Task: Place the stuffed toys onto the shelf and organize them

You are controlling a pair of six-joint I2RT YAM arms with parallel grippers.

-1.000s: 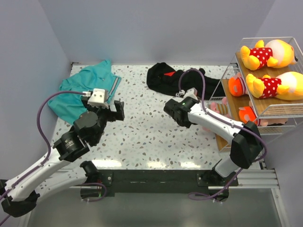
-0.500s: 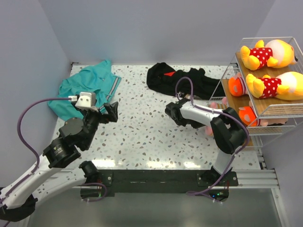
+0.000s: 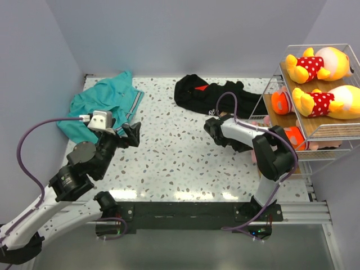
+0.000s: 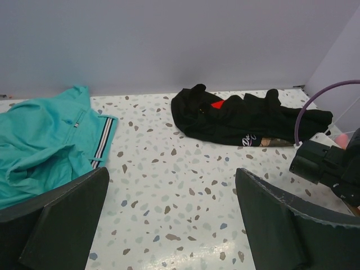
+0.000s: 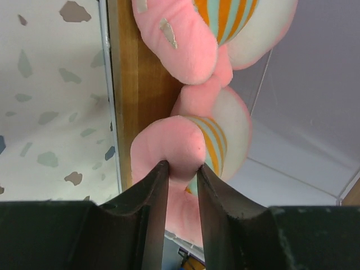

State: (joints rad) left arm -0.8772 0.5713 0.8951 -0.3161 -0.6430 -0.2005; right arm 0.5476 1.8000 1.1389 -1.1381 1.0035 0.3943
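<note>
Two yellow-orange bears (image 3: pixel 318 64) (image 3: pixel 329 101) in red dotted tops lie on the top tier of the shelf (image 3: pixel 275 121) at the right. Orange-topped toys (image 3: pixel 280 101) (image 3: pixel 292 136) sit on the tier below. In the right wrist view, my right gripper (image 5: pixel 183 166) is opening at a pink limb of a striped stuffed toy (image 5: pixel 169 140) at the edge of a wooden shelf board (image 5: pixel 138 101). A second pink striped toy (image 5: pixel 185 39) lies just beyond it. My left gripper (image 3: pixel 135 134) (image 4: pixel 171 225) hovers open over bare table, holding nothing.
A teal polo shirt (image 3: pixel 98 107) (image 4: pixel 39 140) lies at the back left. A black garment with a red mark (image 3: pixel 208 93) (image 4: pixel 236 118) lies at the back centre. Walls close the table on three sides. The right arm's elbow (image 3: pixel 274 154) is folded close to the shelf.
The right arm has lowered its gripper by the shelf's lower tier. The left arm has drawn back a little to the left, still open.
</note>
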